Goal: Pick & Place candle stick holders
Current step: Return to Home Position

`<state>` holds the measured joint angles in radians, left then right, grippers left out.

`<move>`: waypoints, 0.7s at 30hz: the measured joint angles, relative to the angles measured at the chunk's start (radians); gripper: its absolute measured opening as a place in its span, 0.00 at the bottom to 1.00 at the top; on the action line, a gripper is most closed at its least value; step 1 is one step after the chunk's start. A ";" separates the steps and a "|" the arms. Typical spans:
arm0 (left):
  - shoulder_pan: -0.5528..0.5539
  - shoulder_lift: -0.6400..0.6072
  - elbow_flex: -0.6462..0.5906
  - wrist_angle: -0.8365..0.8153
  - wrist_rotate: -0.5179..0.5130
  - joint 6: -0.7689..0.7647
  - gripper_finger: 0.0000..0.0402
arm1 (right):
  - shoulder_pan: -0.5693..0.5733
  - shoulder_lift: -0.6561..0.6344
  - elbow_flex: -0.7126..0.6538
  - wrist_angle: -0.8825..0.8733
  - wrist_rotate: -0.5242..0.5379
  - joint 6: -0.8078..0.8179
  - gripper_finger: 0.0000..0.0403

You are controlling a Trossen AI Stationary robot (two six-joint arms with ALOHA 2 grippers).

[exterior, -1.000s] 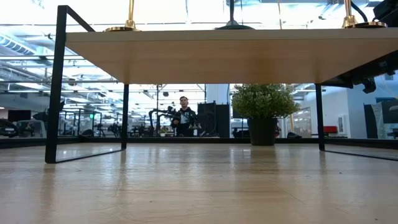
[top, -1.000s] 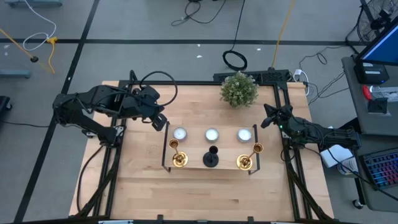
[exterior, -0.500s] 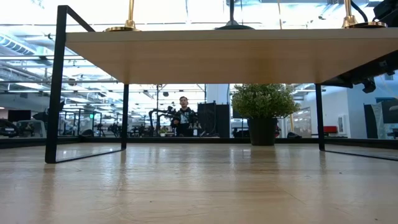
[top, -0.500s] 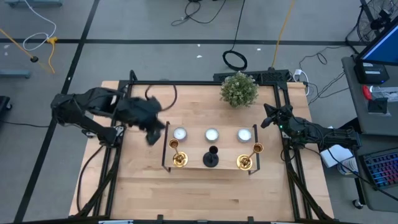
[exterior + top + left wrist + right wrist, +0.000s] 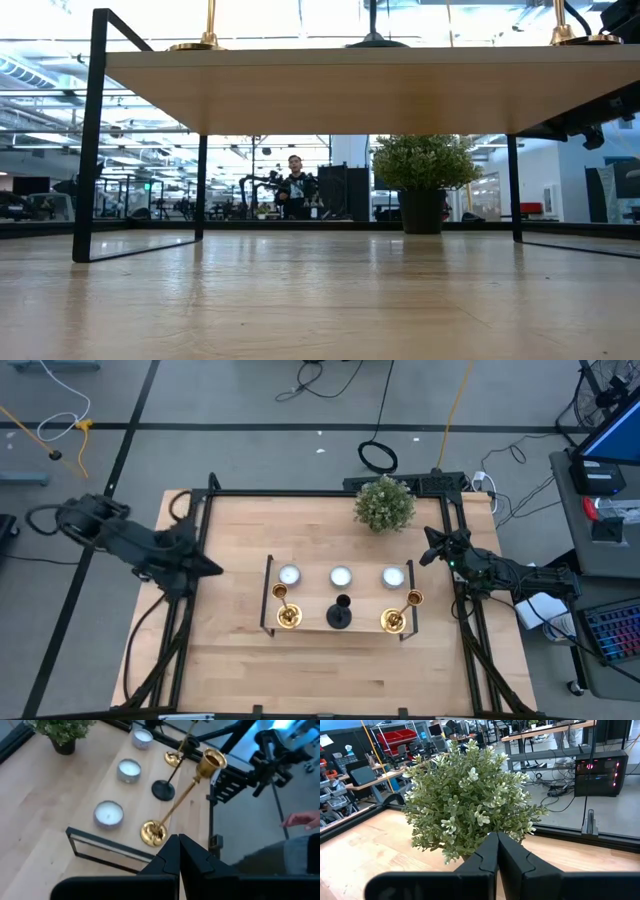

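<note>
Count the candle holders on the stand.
3, in a row on the stand: gold candle holder at left, black candle holder in the middle, second gold candle holder at right. None seems hidden.

Even overhead light on the table point(image 5: 330, 670); shadows short and soft. Low view strongly backlit, stand point(image 5: 320, 95) underside shaded. Bright glints on the gold candlestick point(image 5: 179, 800).

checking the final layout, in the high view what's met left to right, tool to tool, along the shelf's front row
left tool, left gold candle holder, black candle holder, right gold candle holder, right tool
</note>
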<state>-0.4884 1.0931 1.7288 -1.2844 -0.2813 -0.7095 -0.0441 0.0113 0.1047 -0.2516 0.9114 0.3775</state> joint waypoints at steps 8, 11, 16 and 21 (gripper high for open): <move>-0.076 -0.214 -0.325 0.153 0.019 0.004 0.00 | 0.000 0.000 0.000 0.000 0.000 0.000 0.01; -0.084 -0.334 -0.513 0.303 0.020 -0.016 0.00 | 0.000 0.000 0.000 0.000 0.000 0.000 0.01; -0.084 -0.550 -0.780 0.437 -0.052 -0.071 0.00 | 0.000 0.000 0.000 0.000 0.000 0.000 0.01; -0.084 -0.738 -0.996 0.509 -0.184 -0.078 0.00 | 0.000 0.000 0.000 0.000 0.000 0.000 0.01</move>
<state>-0.5720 0.3547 0.7328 -0.7749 -0.4658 -0.7878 -0.0442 0.0113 0.1043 -0.2516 0.9113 0.3775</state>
